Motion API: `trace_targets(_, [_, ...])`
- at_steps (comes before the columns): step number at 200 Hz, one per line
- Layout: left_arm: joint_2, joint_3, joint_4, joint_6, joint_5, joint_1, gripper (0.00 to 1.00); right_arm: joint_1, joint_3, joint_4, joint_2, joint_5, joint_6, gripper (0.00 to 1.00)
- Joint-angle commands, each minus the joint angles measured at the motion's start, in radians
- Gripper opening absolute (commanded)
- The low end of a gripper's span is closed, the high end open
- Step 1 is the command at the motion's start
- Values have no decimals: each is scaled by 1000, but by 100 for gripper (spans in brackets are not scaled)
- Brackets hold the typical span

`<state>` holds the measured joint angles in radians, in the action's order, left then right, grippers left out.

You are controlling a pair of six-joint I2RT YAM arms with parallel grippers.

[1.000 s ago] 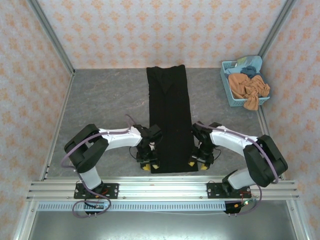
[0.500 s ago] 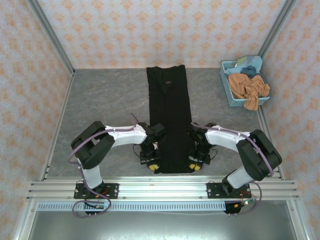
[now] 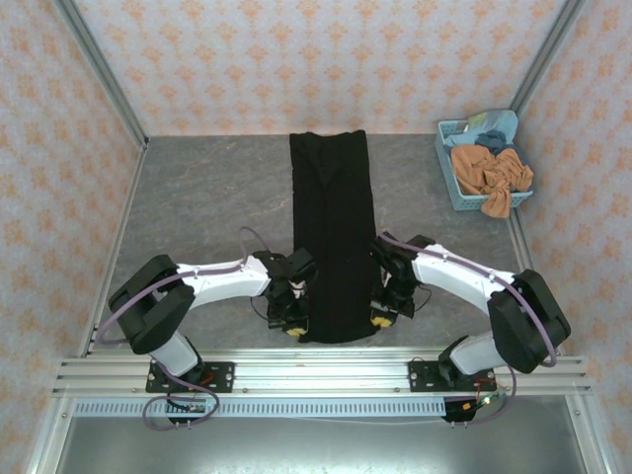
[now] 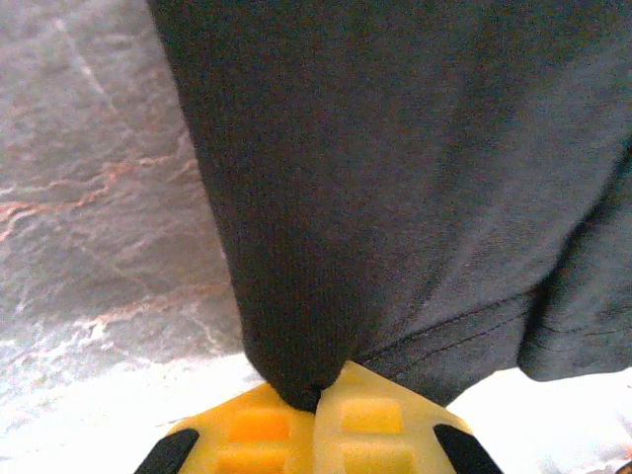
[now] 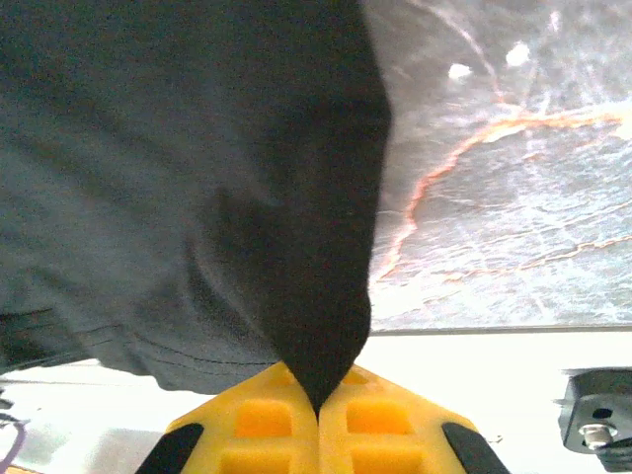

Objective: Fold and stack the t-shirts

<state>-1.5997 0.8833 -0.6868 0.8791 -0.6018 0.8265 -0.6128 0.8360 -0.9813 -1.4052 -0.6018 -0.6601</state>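
My left claw [image 4: 318, 403] and right claw [image 5: 318, 401] pinching shut on near hem corners of long black cloth t-shirt [image 3: 331, 212]. Starting end fold; next needing level lift toward far end.

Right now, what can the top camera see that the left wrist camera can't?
Top camera: the whole long black t-shirt and a blue basket of other shirts at the far right. Left wrist camera: close up, the left gripper pinching the shirt's near corner. Both: black shirt on the grey table.
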Motion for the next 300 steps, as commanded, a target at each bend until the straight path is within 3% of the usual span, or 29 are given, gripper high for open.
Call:
trace_targets(1, [59, 65, -67, 33, 95, -24, 0, 3, 90, -120, 37, 82, 13, 0])
trace_targets(57, [72, 261, -67, 56, 153, -190, 0, 129, 339, -144, -54, 165, 53, 0])
trace_targets(139, [-212, 590, -9, 6, 180, -405, 0, 258, 772, -16, -447, 190, 91, 0])
trace_targets(191, [-422, 837, -43, -38, 185, -471, 0, 294, 1044, -42, -672, 222, 108, 0])
trace_targets(259, [-613, 1020, -72, -75, 179, -518, 0, 330, 1217, -53, -864, 215, 76, 0])
trace_targets(263, [-624, 1030, -76, -77, 176, -520, 0, 331, 1225, -52, -874, 209, 74, 4])
trace_targets(271, [-642, 1051, -79, -83, 170, -524, 11, 335, 1240, -51, -892, 201, 76, 18])
trace_targets(286, [-649, 1071, -81, -90, 177, -527, 49, 343, 1260, -54, -903, 207, 87, 39])
trace_targets(300, [-610, 1050, -68, -97, 201, -527, 60, 356, 1254, -50, -888, 217, 91, 49])
